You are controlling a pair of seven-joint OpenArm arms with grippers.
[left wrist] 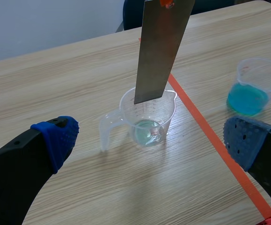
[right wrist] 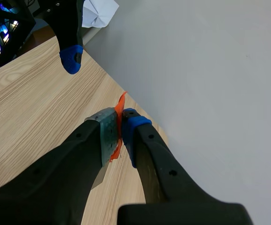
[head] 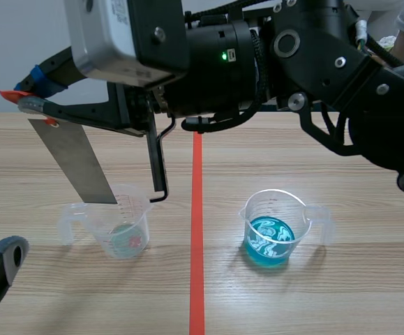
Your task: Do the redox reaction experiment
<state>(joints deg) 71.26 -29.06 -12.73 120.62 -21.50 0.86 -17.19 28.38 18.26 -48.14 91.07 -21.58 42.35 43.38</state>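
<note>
Nearest, the left end effector [left wrist: 150, 140] is hovering low over the worktop [head: 327, 300], fingers wide apart and gripping nothing. Just ahead, the clear beaker [head: 121, 227] is sitting beside the tape line [head: 196, 244], with the blue-liquid beaker [head: 275, 230] well apart across it. Farther up, the right end effector [right wrist: 121, 129] is clamping the orange tab [right wrist: 121, 104] of the metal strip [head: 76, 164], which is hanging tilted at the clear beaker's rim. Lowering slowly and straight through the mouth should avoid catching the rim and tipping the beaker.
</note>
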